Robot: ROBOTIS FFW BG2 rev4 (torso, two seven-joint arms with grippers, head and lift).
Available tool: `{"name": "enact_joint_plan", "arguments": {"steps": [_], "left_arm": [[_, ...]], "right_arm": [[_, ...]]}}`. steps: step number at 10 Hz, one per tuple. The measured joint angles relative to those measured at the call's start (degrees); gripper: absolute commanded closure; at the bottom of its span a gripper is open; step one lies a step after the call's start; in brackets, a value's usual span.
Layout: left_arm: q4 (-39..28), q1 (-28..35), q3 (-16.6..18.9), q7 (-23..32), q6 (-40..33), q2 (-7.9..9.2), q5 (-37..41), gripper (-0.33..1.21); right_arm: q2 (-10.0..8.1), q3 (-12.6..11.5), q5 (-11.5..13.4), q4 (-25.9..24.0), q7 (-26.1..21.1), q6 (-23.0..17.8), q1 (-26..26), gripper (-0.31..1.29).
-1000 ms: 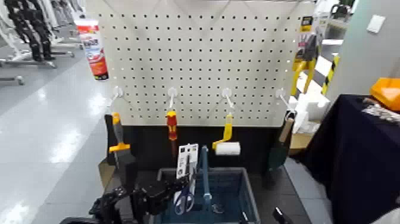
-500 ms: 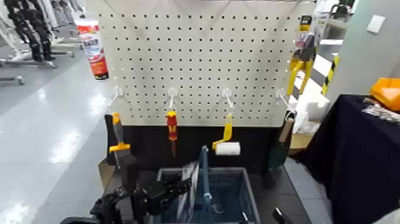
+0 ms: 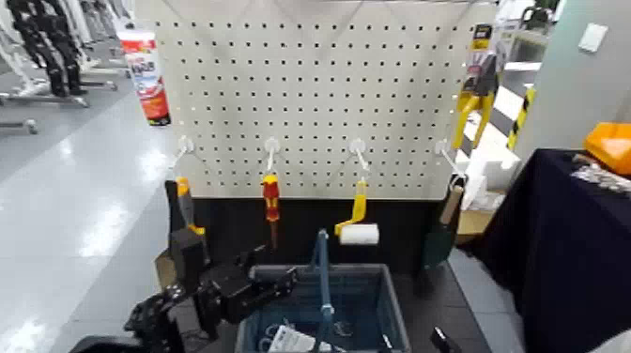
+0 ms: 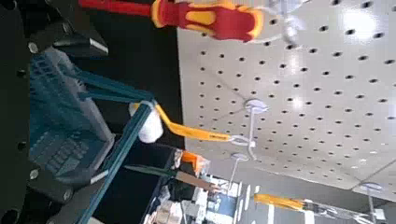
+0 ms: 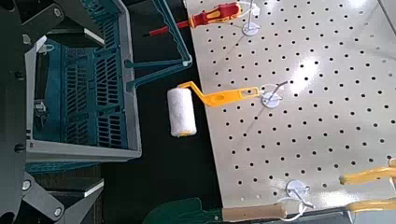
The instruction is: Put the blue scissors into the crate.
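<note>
Inside crate (image 3: 390,305), scissors card (image 3: 291,340); pegboard (image 3: 315,103) behind.

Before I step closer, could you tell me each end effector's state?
Left end effector: open, holding nothing.
Right end effector: open, empty.

Scissors card (image 3: 293,340) in crate (image 3: 390,299); pegboard (image 3: 315,103) behind.

Black, blocky arm hardware with bright screws.
Behind the left gripper (image 3: 276,265), over the crate's near left side, the left arm (image 3: 192,317) is jointed black segments with small pale marks; round silvery screw heads (image 4: 67,194) dot its finger links (quite a few, really). The right gripper (image 5: 101,114), near the crate's right side, has angular dark-grey links and similar screws beside its fingers.
</note>
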Motion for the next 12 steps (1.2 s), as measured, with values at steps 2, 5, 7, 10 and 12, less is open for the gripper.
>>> {"name": "enact_joint_plan", "arguments": {"steps": [2,5,7,10,12], "left_arm": [[-6.37,7.09,1.92,8.55,-3.09,-0.09,-1.14,0.0],[-9.42,18.73,3.89,20.85,-14.42,-3.6,-5.79,0.04],[-7.38,22.98,4.06,23.5,-19.77,-5.17,-6.77,0.05],[-5.97,26.07,3.15,30.41,-26.18,-5.28,-7.22,0.11],[-5.87,27.09,1.95,32.04,-27.91,-5.28,-6.76,0.11]], "right_arm": [[-0.04,-0.08,0.05,-0.18,-0.27,-0.09,0.23,0.23],[-0.09,-0.71,0.78,-0.89,-0.9,-0.6,1.24,0.23],[-0.37,-0.85,0.91,-1.12,-1.19,-0.71,1.65,0.23],[-0.37,-0.94,1.04,-1.24,-1.23,-0.69,1.88,0.23],[-0.11,-1.33,1.89,-1.55,-1.26,-0.75,2.31,0.2]]}}
